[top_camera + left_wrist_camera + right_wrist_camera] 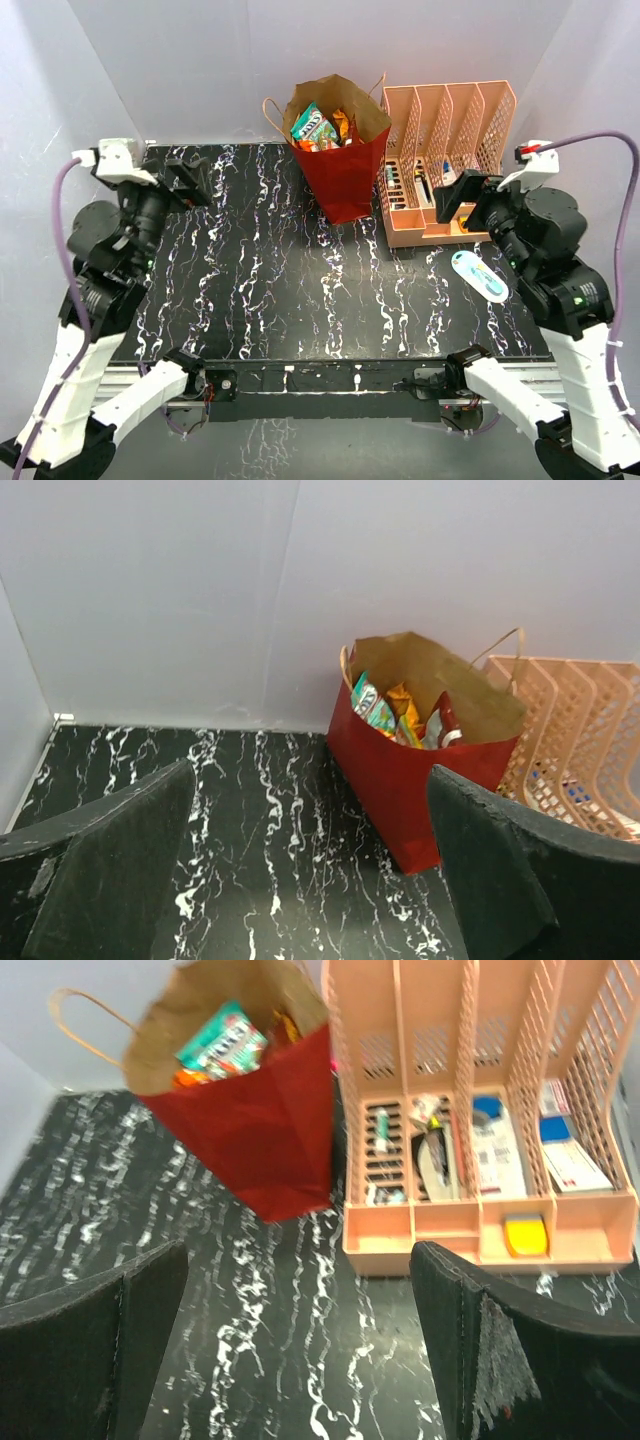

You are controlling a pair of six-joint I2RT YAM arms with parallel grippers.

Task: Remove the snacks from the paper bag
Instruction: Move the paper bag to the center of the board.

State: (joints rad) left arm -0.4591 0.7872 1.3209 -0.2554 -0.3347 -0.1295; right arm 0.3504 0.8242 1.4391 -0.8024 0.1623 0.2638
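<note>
standing upright, the red paper bag (345,175) holds the snacks (318,128).

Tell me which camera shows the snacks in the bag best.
Left wrist: it looks into the paper bag and shows teal, orange and red snacks. Top external shows them smaller; right wrist mainly the teal packet.

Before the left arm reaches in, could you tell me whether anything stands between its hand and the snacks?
Nothing visible: only table lies between the left hand and the paper bag, whose open top exposes the snacks.
</note>
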